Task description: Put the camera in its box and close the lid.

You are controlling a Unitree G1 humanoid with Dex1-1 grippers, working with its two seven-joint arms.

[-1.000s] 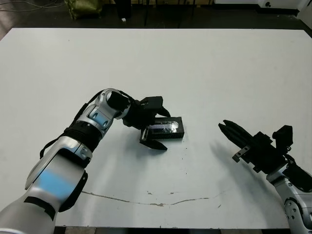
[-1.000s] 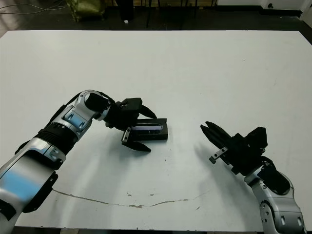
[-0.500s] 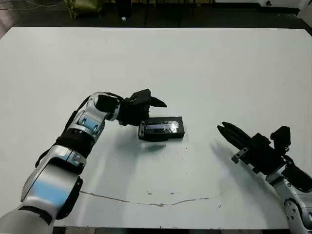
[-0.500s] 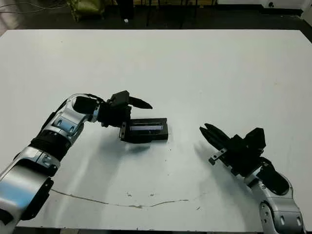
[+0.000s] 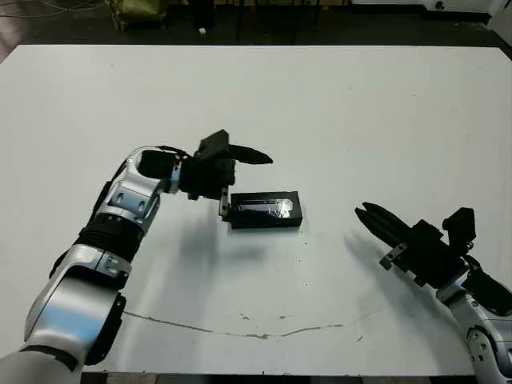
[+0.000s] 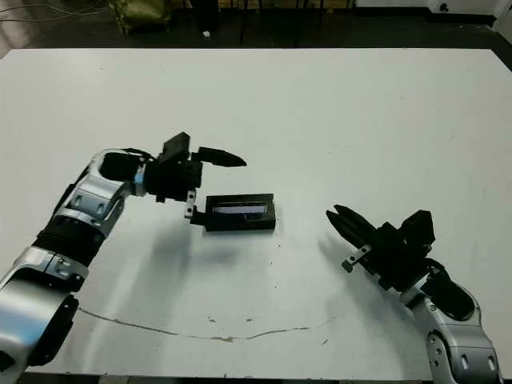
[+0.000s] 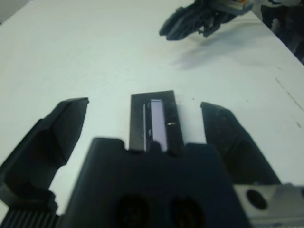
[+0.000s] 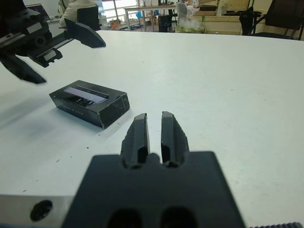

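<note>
While the lid (image 5: 265,210) w/ its glossy strip is sitting flat on the box, closed, near the middle of the white desk (image 5: 336,112), the left tool (image 5: 237,179) is hovering just beside the box's left end, fingers spread wide, gripping nothing. The camera isn't showing anywhere. The right tool (image 5: 370,217) is hanging above the desk well apart from the box, to its right, fingers (image 8: 140,134) pressed nearly together & empty, pointing twd the box.

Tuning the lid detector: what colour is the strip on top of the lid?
Glossy silver-blue, on a black lid. Left wrist view shows it best.
</note>
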